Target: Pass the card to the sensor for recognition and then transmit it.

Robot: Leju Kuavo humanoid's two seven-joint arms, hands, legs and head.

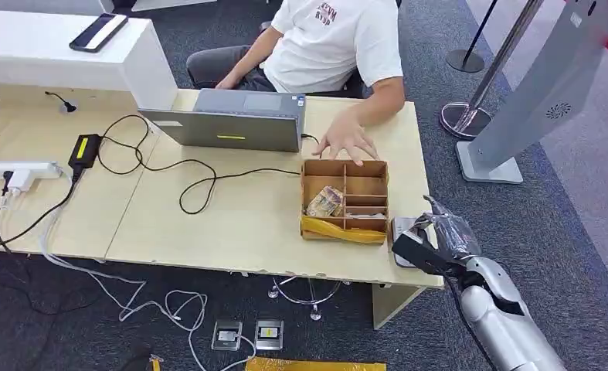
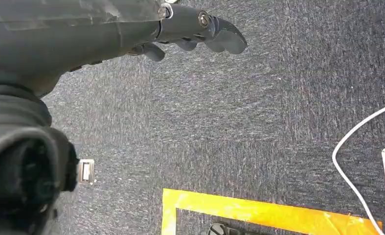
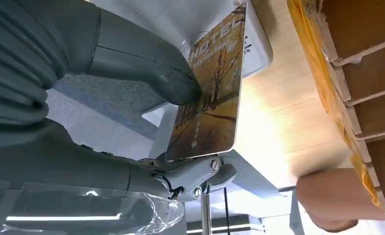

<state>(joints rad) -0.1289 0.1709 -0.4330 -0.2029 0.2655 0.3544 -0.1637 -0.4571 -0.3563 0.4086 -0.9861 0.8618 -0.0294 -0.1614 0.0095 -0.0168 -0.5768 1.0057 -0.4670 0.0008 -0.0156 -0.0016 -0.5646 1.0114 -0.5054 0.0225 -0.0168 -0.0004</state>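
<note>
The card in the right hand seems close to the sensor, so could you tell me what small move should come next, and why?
Probably lower the brown picture-printed card flat onto the white sensor pad. The right hand pinches it between thumb and fingers at the table's edge, beside the compartmented wooden box, tilted over the pad rather than resting on it.

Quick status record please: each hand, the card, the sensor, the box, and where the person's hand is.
right hand: holds the card, thumb pressed on its face
card: over the white sensor
sensor: on the desk edge beside the box
left hand: holds nothing, hangs over the carpet
wooden box: on the desk, compartments partly filled
person's hand: on the desk behind the box
</note>
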